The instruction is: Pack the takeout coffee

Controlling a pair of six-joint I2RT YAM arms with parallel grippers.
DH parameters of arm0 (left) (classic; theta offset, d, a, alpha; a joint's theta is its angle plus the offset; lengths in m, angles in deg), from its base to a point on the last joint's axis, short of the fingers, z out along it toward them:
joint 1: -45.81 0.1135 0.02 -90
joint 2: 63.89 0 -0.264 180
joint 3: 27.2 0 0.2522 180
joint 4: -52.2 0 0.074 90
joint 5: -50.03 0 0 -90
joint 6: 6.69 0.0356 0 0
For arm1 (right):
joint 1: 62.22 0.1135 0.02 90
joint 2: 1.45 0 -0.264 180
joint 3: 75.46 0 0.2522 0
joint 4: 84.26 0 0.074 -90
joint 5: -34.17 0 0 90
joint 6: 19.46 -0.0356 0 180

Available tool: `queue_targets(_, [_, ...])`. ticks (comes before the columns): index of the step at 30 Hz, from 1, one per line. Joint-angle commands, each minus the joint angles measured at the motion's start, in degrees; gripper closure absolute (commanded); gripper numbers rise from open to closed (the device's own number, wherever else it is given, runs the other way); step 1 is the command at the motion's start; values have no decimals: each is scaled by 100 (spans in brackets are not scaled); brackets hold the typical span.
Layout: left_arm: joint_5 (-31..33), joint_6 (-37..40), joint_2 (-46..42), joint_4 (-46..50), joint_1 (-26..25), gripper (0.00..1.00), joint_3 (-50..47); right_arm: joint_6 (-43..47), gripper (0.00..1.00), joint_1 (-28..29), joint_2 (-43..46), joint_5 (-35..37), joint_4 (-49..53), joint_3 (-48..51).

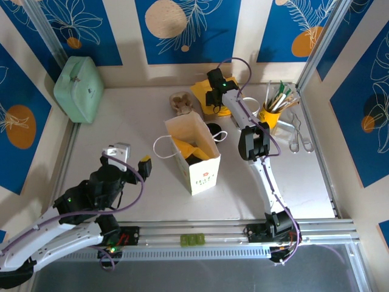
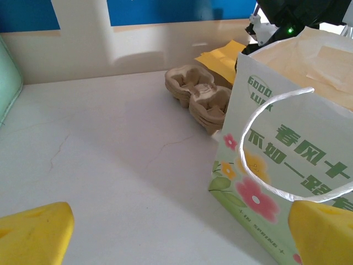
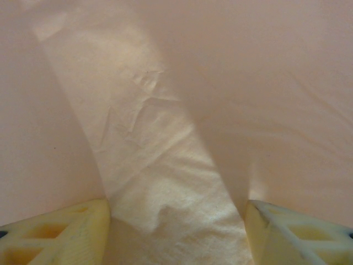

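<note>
The takeout coffee shows as a round black lid [image 1: 214, 129] just behind the paper bag's right side; its green side is hidden. The flowered paper bag [image 1: 196, 157] [image 2: 287, 138] stands open mid-table with yellow paper and something dark inside. My left gripper [image 1: 132, 160] [image 2: 176, 243] is open to the bag's left, its yellow fingertips [image 2: 33, 234] wide apart over bare table. My right gripper [image 1: 217, 107] [image 3: 176, 232] is open at the back over yellow sheets [image 1: 203, 91], well behind the coffee. Pale creased paper [image 3: 165, 182] lies close between its fingers.
A pulp cup carrier [image 1: 181, 103] [image 2: 201, 99] sits behind the bag. A yellow cup of straws and sticks [image 1: 270, 115] and metal tongs [image 1: 299, 135] are at the back right. A mint-green case [image 1: 79, 88] leans at the back left. Aluminium rails frame the table.
</note>
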Motion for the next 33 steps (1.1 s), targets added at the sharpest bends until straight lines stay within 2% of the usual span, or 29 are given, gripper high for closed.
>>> queue_targets(1, [-67,90,-18,-87,-24,1,171,65,36,37,-200,-105,121,-137])
queue_targets(18, [-182,39,-75,-104,-27,1,136,-108,73,-47,-66,-836,212,-234])
queue_targets(24, [-189,19,-75,-100,-26,1,105,-179,74,-66,242,-997,117,-243])
queue_targets(33, [-174,12,-77,-123,-24,1,123,-372,83,-196,677,-1340,51,-283])
